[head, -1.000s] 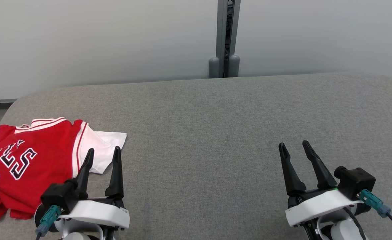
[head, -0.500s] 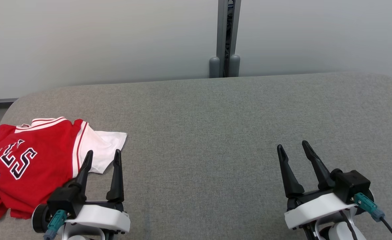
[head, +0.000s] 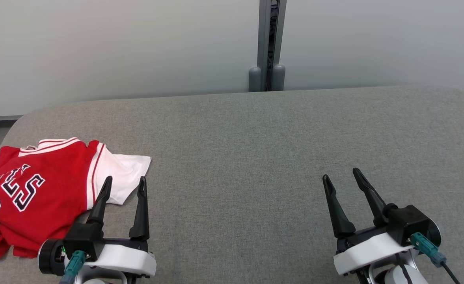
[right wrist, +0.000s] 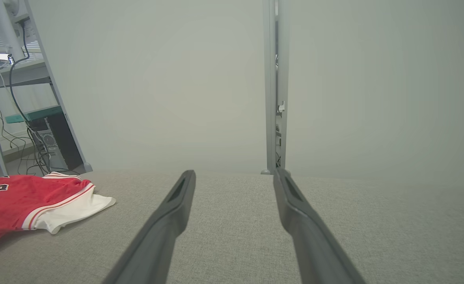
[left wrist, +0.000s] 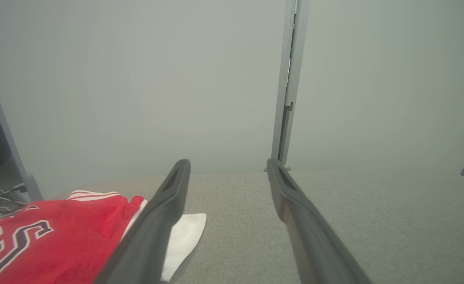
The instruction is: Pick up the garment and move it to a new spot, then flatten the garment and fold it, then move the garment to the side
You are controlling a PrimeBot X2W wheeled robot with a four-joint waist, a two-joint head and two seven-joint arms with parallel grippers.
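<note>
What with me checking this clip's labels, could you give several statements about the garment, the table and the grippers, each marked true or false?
1. The garment is red with a white sleeve. True.
2. The left gripper is shut on the garment. False: its jaws stand open, gripping nothing.
3. The right gripper is open above bare table. True.
4. The garment lies at the table's centre. False: it lies at the left end, beside the left gripper.
</note>
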